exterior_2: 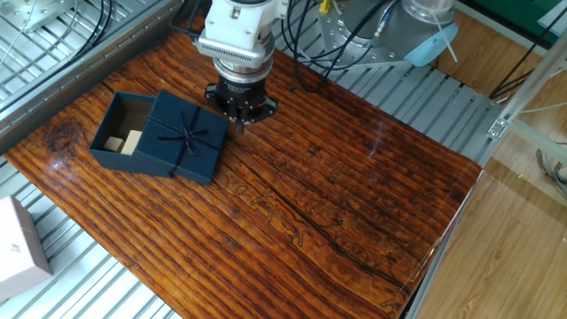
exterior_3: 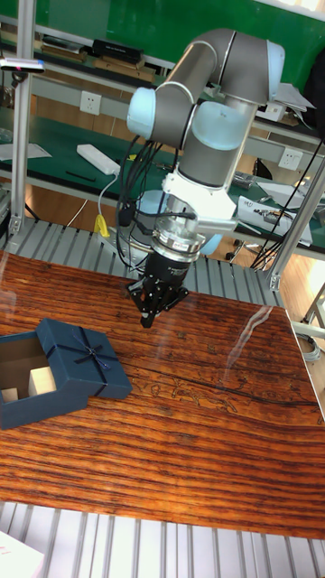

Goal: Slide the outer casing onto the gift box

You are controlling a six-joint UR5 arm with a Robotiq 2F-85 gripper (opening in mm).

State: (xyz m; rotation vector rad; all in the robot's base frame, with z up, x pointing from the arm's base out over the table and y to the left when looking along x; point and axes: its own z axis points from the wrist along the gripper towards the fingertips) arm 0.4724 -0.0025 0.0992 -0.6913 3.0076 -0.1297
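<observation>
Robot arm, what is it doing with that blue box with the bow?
The robot arm's gripper hovers just beside the outer casing, holding nothing. The casing covers only part of the gift box, so its brown inside and pale blocks are visible. The casing is not yet fully on.

A plain white box (exterior_2: 18,237) sits on the ribbed metal frame (exterior_2: 80,283) just off the near-left corner of the glossy wood-grain surface (exterior_2: 310,204). Black cables (exterior_2: 328,44) trail behind.
</observation>
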